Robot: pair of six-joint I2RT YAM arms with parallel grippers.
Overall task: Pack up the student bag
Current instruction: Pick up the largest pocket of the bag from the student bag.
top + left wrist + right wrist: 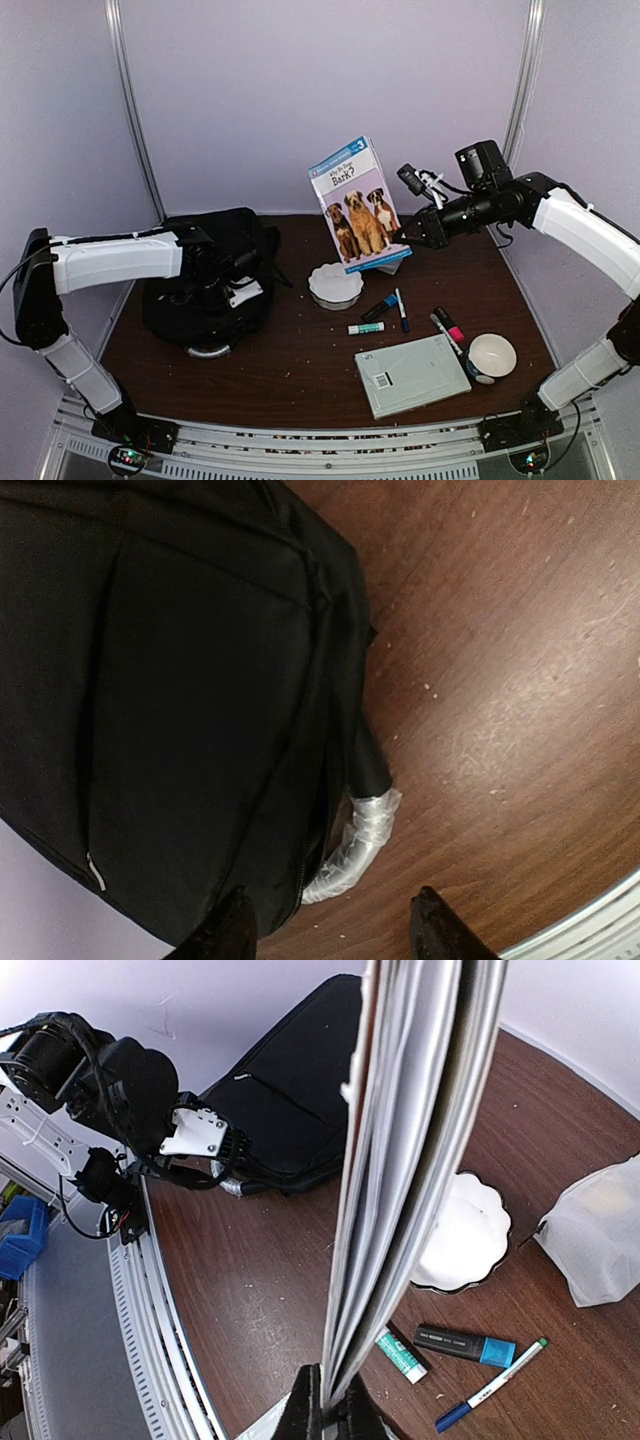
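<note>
Count on the surface:
- 1 student bag
- 1 dog book
- 1 white scalloped dish
- 1 white mug
- 1 grey notebook
- 2 highlighters: blue highlighter, pink highlighter
- 2 pens: blue-capped pen, white pen
- 1 green-capped stick

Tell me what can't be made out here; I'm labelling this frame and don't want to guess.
- Student bag opening: left arm covers it in the top view; left wrist view shows only black fabric.
- Right tool tips: seen just above the bottom edge in its wrist view, hidden at the book edge from above.
- White wrapped thing: cut by the right edge of the right wrist view.
- Print on the grey box: too small, top view.
</note>
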